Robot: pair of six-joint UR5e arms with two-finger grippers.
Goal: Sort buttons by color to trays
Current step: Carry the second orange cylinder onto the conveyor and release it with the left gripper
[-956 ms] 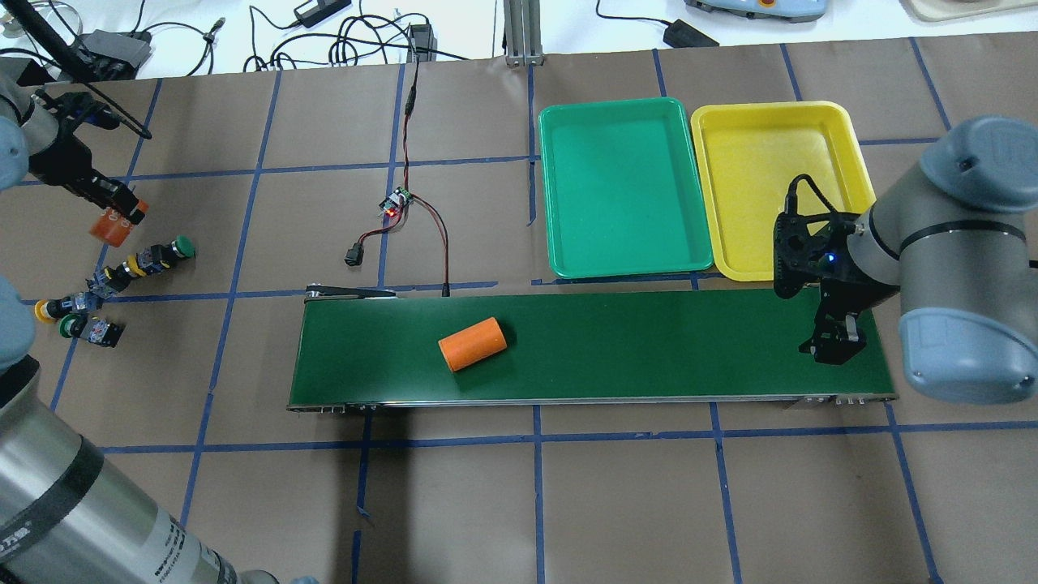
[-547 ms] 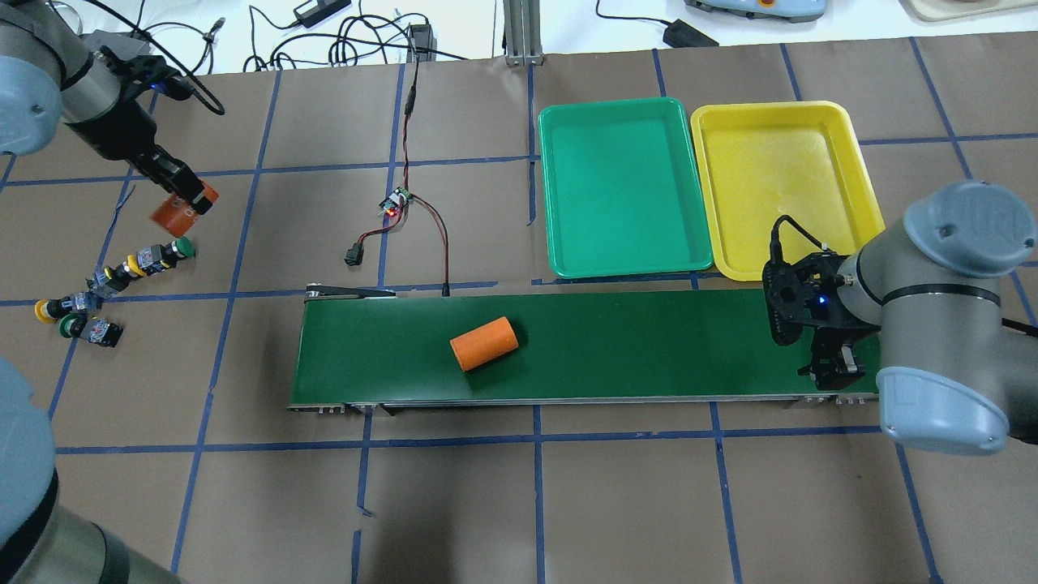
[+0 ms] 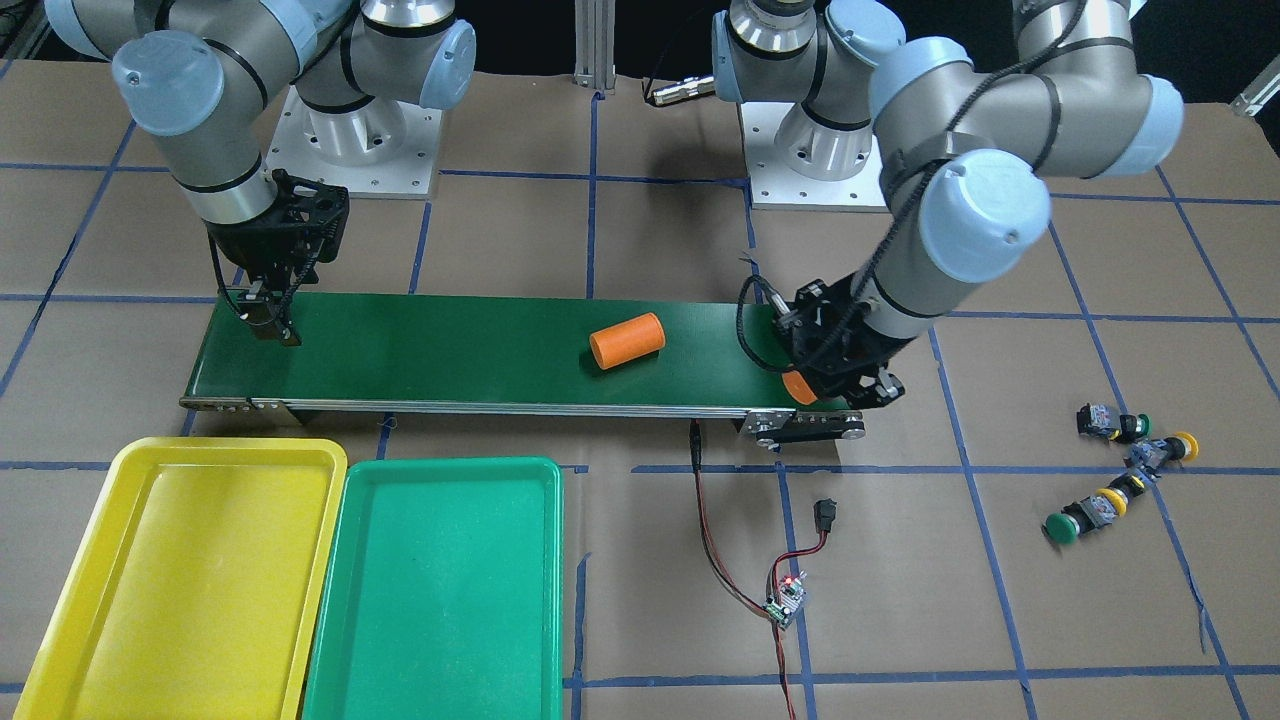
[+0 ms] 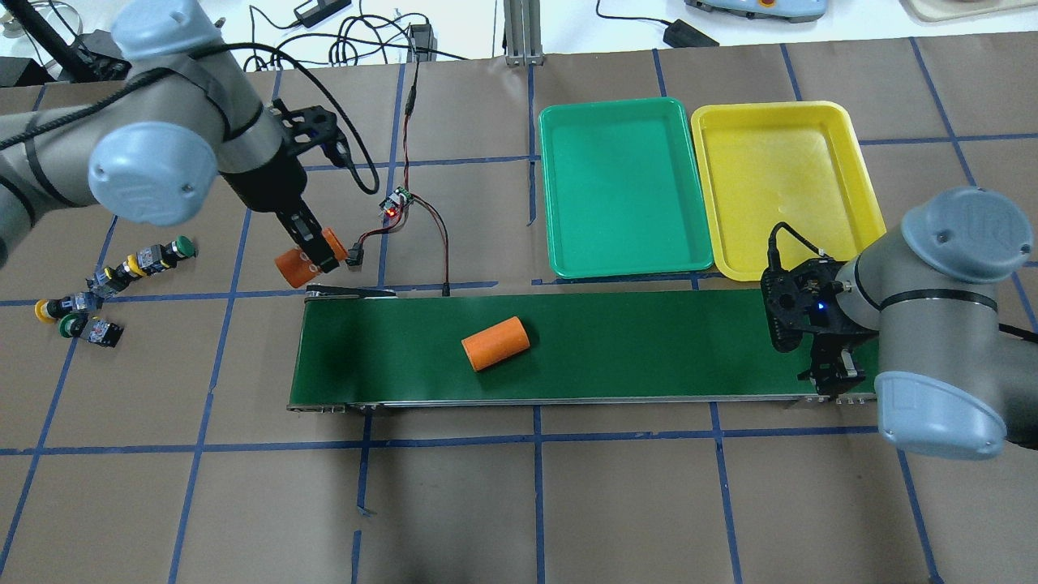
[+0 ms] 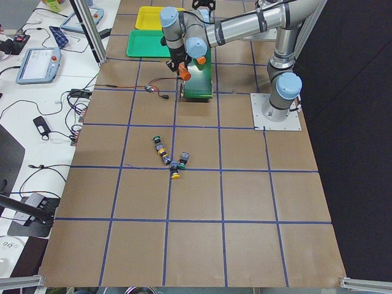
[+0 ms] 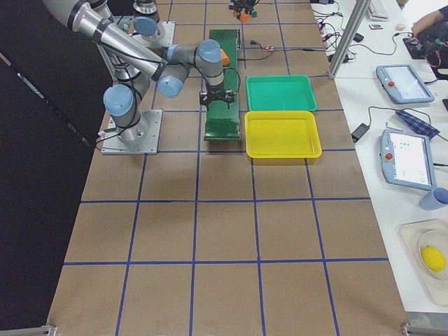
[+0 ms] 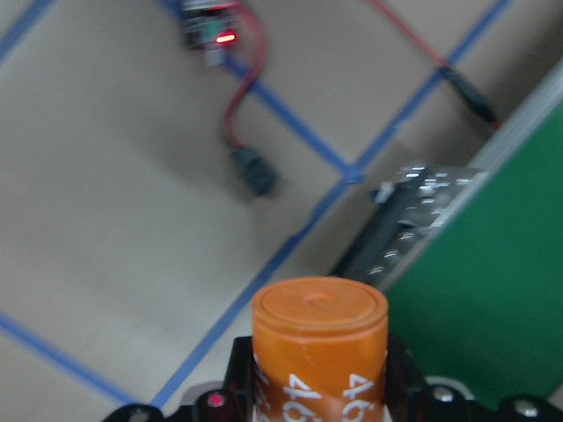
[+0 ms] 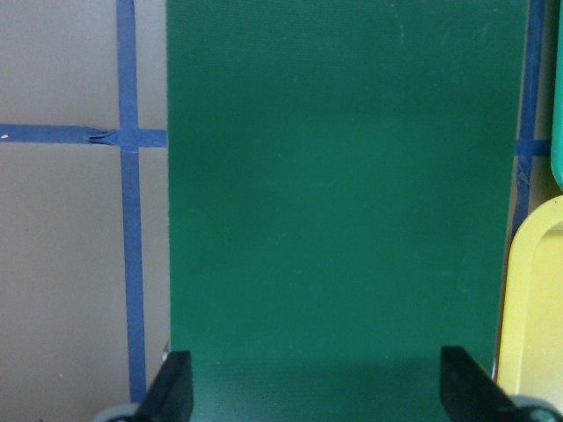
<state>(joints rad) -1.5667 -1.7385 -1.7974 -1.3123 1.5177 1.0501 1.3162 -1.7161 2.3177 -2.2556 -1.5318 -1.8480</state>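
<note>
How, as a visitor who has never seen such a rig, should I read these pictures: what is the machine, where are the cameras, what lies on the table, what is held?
Two robot arms stand at a table. Cameras: one above and behind them, one facing them, one at each table end, one on each wrist. On the table lie a green conveyor belt carrying an orange cylinder, a green tray, a yellow tray, both empty, and four buttons clustered. The left end effector is shut on a second orange cylinder near one belt end; the right end effector hangs open over the other.
</note>
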